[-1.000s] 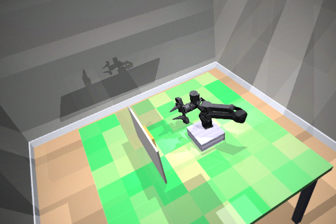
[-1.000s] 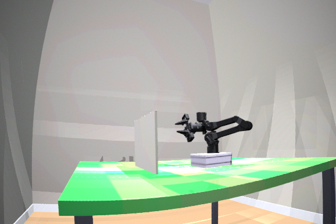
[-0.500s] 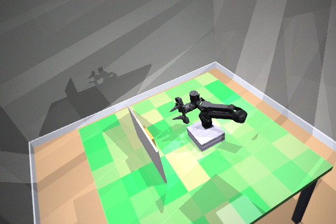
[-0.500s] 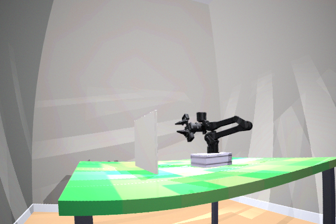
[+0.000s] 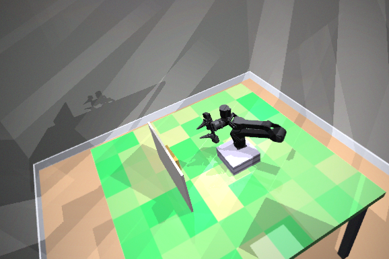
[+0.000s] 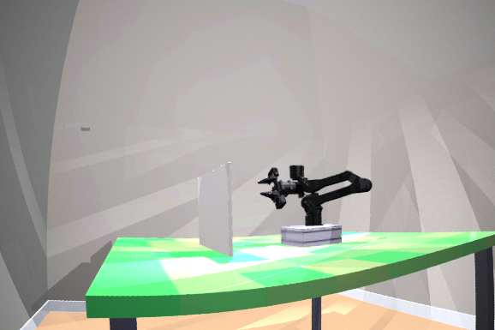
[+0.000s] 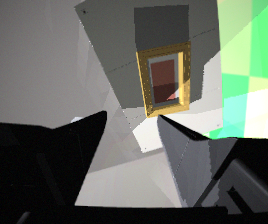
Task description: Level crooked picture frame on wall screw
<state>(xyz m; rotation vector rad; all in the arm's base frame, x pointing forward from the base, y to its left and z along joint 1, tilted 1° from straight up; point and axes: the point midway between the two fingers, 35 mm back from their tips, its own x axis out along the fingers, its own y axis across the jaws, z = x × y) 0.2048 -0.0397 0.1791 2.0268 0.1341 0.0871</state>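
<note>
The gold picture frame (image 5: 175, 157) (image 7: 185, 75), with a dark red picture, hangs on the front of the upright grey panel (image 5: 168, 162) (image 6: 216, 211) (image 7: 115, 50). In the wrist view its top and bottom edges rise to the right, as does the panel's bottom edge; I cannot tell exactly how crooked it is against the panel. The panel hides it in the exterior view. The screw and notched strip are hidden. My gripper (image 5: 199, 133) (image 6: 259, 187) (image 7: 132, 116) is open and empty, in the air in front of the panel, apart from the frame.
My arm stands on a pale block (image 5: 239, 157) (image 6: 300, 237) behind the gripper. The green checkered table (image 5: 336, 196) (image 6: 300, 288) carries the block and the panel. Shadows cross the panel and the room walls.
</note>
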